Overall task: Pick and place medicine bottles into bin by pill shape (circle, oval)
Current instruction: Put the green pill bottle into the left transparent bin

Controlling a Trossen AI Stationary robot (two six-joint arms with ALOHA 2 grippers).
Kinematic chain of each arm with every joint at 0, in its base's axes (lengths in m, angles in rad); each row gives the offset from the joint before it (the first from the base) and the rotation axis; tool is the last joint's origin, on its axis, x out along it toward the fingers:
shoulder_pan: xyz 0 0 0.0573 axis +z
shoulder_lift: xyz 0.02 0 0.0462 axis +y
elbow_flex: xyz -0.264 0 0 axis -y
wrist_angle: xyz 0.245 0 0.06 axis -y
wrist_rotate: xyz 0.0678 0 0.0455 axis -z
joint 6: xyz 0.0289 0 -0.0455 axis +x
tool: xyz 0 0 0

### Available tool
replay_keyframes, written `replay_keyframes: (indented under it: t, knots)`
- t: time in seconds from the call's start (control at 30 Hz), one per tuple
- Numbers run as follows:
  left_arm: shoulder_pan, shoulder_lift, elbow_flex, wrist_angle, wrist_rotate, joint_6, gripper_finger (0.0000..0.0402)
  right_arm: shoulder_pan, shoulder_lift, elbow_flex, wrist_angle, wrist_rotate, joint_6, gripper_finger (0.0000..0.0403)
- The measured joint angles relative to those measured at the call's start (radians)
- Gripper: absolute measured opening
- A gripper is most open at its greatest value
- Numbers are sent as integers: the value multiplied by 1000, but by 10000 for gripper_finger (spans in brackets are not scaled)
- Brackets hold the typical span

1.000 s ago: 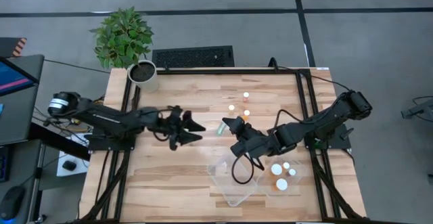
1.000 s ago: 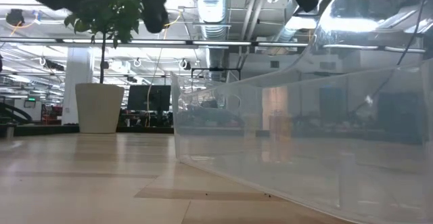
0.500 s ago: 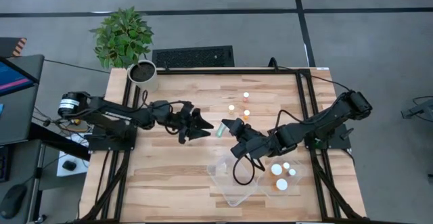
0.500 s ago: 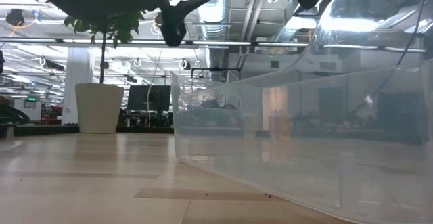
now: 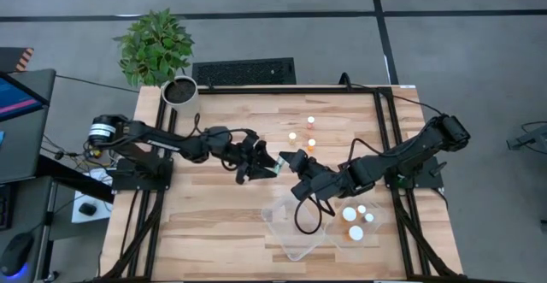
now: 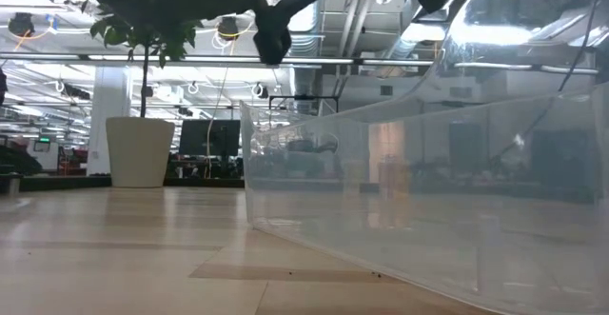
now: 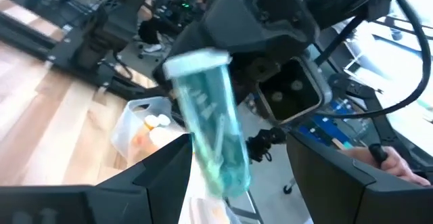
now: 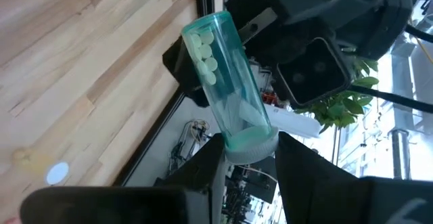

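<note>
A teal see-through bottle (image 8: 226, 95) with pale pills hangs in the air mid-table. Three small white-capped bottles (image 5: 310, 120) stand behind it, and four white-capped ones (image 5: 349, 214) sit in the clear bin (image 5: 295, 244).

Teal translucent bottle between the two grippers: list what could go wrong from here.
1. The right gripper is shut on the teal translucent bottle only near its cap end. The open left gripper brackets the body in mid-air, so a release before it closes would likely drop the bottle onto the wooden table.
2. The grippers sit very close together, so a small misalignment may knock the bottle loose.
</note>
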Motion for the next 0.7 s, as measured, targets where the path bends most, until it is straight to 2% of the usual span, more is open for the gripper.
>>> replay_keyframes:
  t: [0.13, 0.47, 0.7]
  knots:
    - [0, 19, 22, -5, 39, 0, 235, -2, 0, 0, 0, 0, 0, 116]
    - [0, 24, 26, -11, 46, 5, 232, -2, 0, 0, 0, 3, 1, 116]
    - [0, 24, 25, -15, 43, 5, 170, -2, 0, 0, 4, 2, 3, 116]
